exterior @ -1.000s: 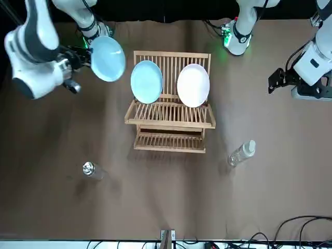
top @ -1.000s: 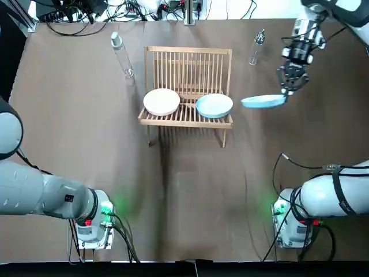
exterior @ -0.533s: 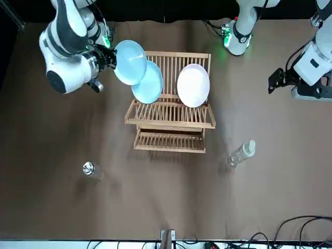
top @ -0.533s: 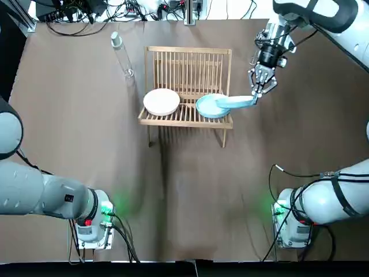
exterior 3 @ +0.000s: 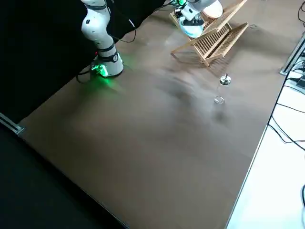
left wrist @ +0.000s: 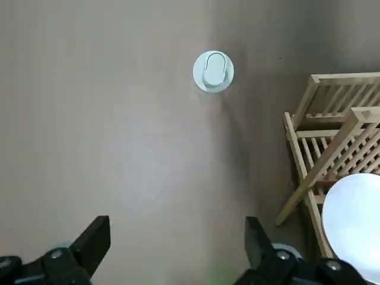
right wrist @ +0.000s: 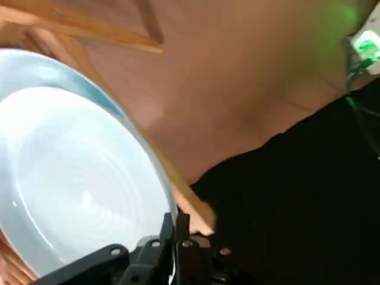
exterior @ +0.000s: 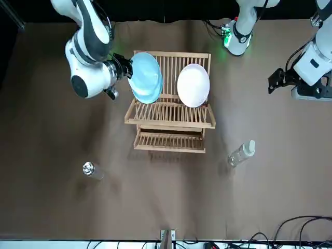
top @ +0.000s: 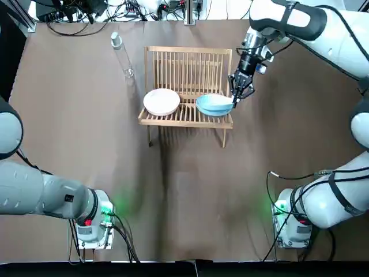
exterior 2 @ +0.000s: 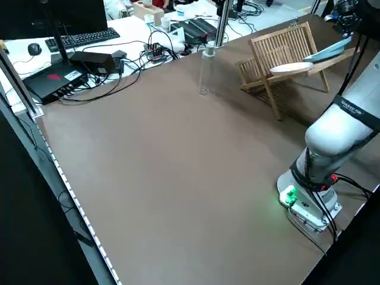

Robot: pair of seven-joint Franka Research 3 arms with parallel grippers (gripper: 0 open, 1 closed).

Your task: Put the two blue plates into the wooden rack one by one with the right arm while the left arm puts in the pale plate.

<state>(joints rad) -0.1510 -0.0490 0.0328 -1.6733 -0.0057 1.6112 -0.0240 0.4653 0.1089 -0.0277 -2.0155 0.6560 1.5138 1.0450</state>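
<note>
Top view: the right gripper (top: 237, 96) sits at the right end of the slatted wooden rack (top: 187, 63), clenched on the rim of a round light-blue plate (top: 218, 103). The round pale plate (top: 162, 101) stands in the rack's left half.

Front view: the held plate closely overlaps a second blue plate (exterior: 153, 96) in the slots.

Left wrist view: the left gripper (left wrist: 176, 249) gapes wide, empty, over the brown table (left wrist: 119, 148).

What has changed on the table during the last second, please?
The right gripper carried the held blue plate sideways from beside the rack to over it, where it now overlaps the racked blue plate; the grip was kept. The racked blue plate, the pale plate and the parked left gripper did not move.
</note>
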